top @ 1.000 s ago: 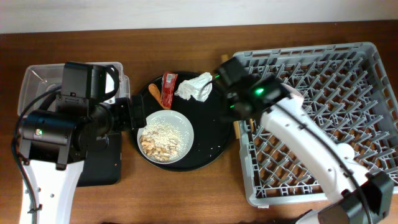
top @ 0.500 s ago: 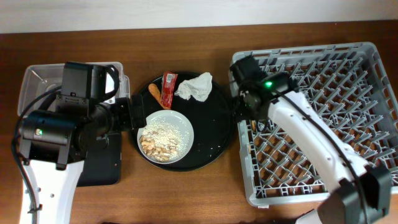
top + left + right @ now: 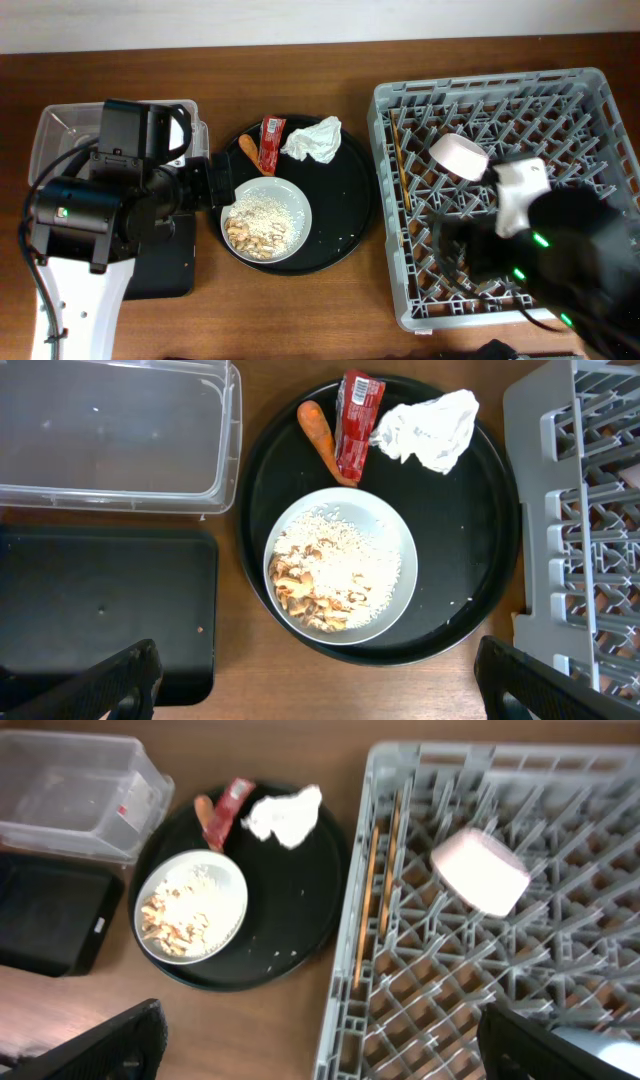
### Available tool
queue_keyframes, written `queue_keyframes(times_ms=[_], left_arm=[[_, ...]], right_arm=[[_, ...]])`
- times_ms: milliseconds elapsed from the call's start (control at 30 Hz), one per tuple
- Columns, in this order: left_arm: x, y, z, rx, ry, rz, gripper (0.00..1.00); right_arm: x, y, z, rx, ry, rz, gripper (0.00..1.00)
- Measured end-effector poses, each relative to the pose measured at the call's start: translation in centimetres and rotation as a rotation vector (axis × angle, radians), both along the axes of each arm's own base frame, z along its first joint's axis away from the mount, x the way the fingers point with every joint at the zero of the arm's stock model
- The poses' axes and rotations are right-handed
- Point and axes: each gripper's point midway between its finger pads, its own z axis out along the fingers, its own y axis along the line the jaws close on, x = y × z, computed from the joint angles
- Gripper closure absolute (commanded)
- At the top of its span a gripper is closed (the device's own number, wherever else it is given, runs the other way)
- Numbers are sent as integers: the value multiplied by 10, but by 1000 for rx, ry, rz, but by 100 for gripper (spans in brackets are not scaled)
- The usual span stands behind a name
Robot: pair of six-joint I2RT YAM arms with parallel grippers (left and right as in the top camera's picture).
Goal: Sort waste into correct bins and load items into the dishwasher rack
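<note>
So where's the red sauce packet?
Overhead view: the small red sauce packet lies at the far edge of the round black tray, between an orange food piece and the crumpled white napkin.

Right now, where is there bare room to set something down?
The round black tray's right half, between napkin, plate and rack, is nearly bare. So is the shallow black tray. Crowded: the top, with sauce packet and napkin.
</note>
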Motion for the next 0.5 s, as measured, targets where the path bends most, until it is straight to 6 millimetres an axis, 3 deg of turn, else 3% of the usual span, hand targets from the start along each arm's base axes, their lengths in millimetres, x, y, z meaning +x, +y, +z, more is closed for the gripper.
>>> queue_keyframes(times_ms=[100,200,233,267,333,367,500], left_arm=[[0,0,0,0,1,0,1],[0,0,0,0,1,0,1],[0,0,0,0,1,0,1],[0,0,0,0,0,0,1],[0,0,0,0,1,0,1],[0,0,0,0,0,0,1],[0,0,0,0,1,0,1]], right_arm=[[-12,-20,33,7,-244,16,2],[0,-46,35,5,-425,-102,2],[11,-55,16,-12,-451,-158,2],[20,-61,-17,-37,-424,-185,2],[31,-65,-52,-32,-442,-210,2],[33,-70,-93,-38,-409,-224,2],[34,-73,-162,-2,-452,-224,2]])
